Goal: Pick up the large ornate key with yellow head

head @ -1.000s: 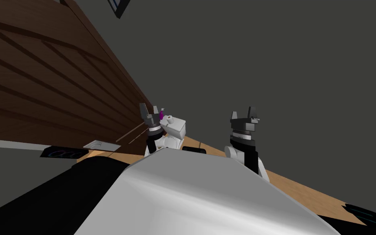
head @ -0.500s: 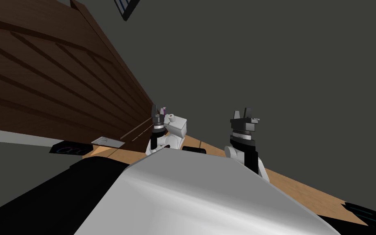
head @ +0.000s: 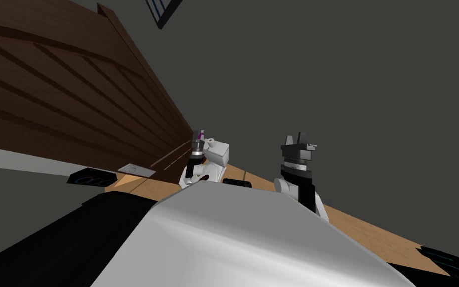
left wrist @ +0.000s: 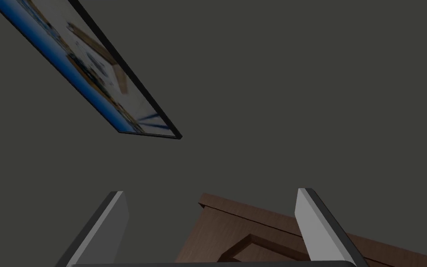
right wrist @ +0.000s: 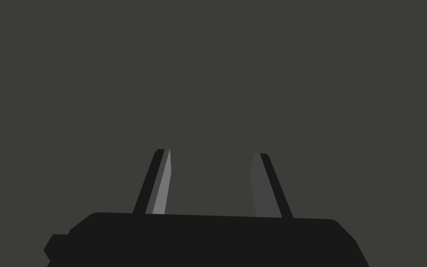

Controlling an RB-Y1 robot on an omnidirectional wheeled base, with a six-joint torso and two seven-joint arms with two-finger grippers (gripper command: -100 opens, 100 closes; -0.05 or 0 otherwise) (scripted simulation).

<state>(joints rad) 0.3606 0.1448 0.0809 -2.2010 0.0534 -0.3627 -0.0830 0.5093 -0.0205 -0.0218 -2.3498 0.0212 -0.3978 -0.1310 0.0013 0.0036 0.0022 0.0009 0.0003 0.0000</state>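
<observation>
Since 1.0 s ago: left gripper [head: 197, 133] has turned edge-on beside the brown wooden panel [head: 74, 99]; right gripper [head: 296, 135] fingers have narrowed.
Left wrist view: fingers [left wrist: 115, 218] wide apart, holding nothing.
Right wrist view: fingers [right wrist: 161, 185] part-way apart, holding nothing.
Key position: cannot tell.

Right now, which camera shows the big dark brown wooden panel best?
The head view. The big dark brown grooved wooden panel spreads wide across its left side. The left wrist view catches just its top corner between the fingers of the open left tool. The right wrist view faces plain grey wall.
</observation>
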